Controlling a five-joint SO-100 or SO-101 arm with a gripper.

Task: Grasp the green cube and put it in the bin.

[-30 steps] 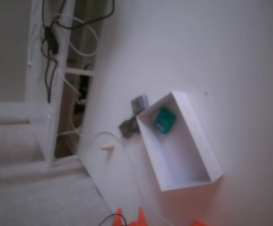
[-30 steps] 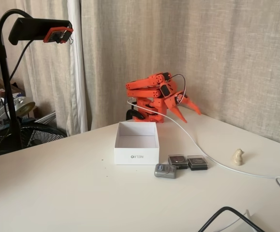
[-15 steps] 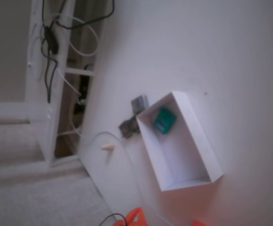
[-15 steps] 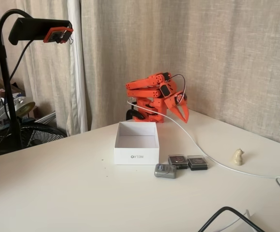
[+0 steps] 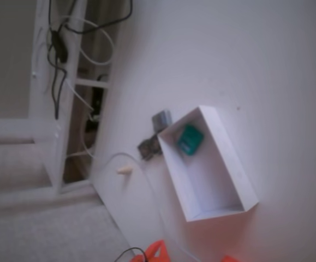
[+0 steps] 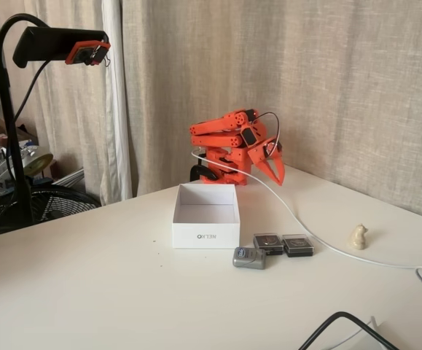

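In the tilted fixed view, going left to right: the small beige animal figurine stands on the white tabletop (image 5: 245, 65), then three blurry little boxes, one grey and two dark, sit just outside the white shallow open-topped bin (image 5: 230, 164), and there's the small teal-green rounded cube (image 5: 190, 139), already resting on the bin's floor near the end farthest from the jaws. By the look of it the drop is done.

That cube should be light, rigid and a touch slick. If it ever needs taking up again, the two flat opposite faces are the place to pinch, mid-height, clear of the rounded edges and with room from the bin's thin walls.

In the front fixed view, the orange arm (image 6: 221, 138) is folded back at the rear of the tabletop, the bin (image 6: 205, 235) well apart in front of it and lower. The orange two-finger gripper (image 6: 275, 173) points down and to the right, its jaws drawn together at the tips, holding nothing and touching nothing. A white cable (image 6: 305, 226) trails off past them.
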